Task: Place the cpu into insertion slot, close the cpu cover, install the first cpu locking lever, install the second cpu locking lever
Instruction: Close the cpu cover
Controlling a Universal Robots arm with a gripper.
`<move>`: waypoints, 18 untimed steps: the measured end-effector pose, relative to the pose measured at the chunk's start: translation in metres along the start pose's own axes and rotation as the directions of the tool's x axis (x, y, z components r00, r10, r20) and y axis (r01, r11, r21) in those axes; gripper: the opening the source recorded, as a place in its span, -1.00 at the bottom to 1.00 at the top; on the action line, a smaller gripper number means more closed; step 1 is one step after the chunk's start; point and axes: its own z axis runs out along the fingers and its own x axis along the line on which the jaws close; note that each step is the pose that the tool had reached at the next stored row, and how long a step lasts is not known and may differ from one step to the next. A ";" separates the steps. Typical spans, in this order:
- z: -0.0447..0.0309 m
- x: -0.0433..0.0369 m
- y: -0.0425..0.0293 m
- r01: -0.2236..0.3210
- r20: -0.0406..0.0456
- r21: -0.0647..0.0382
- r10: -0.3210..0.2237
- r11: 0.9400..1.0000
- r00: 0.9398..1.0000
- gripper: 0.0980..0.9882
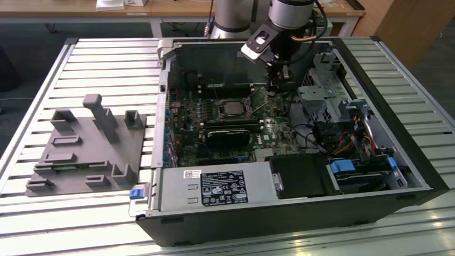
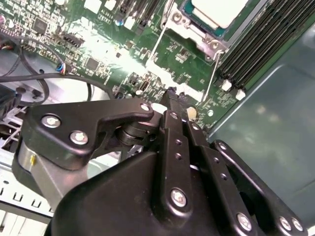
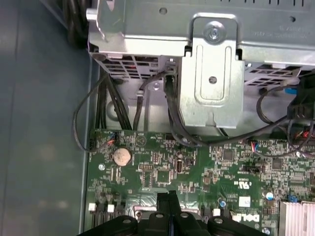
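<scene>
Black fingers [image 2: 173, 118] are shown pressed together with nothing held, poised close over the green board [image 2: 182, 54] beside a raised locking lever [image 2: 158, 39], presumably to act as one narrow pusher; the cpu [image 2: 216, 9] is seated in the insertion slot [image 2: 197, 32].

Looks like a robotics lab, maybe a test workshop. Got a slatted aluminium bench [image 1: 106, 64] instead of a normal desk, with an open PC case [image 1: 398, 138] lying on it, motherboard [image 1: 186, 114] bare. Also got a grey jig [image 1: 78, 154] beside the case and an arm [image 1: 233, 18] rising behind it. Backs onto plain wooden desks [image 1: 64, 9], so feels more office-lab than factory floor.
</scene>
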 end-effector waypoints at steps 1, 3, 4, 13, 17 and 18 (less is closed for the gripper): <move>0.0004 0.0003 0.0004 -0.002 0.000 0.000 0.002 1.000 1.000 -0.98; 0.0009 0.0004 0.0017 -0.005 0.000 0.000 0.005 1.000 1.000 -0.98; 0.0012 0.0004 0.0023 -0.007 0.001 0.000 0.007 1.000 1.000 -0.98; 0.0050 0.0001 0.0085 -0.010 0.001 0.000 0.010 1.000 1.000 -0.98; 0.0075 0.0000 0.0102 -0.010 0.002 0.000 0.010 1.000 1.000 -0.98; 0.0083 0.0000 0.0104 -0.010 0.002 0.000 0.010 1.000 1.000 -0.98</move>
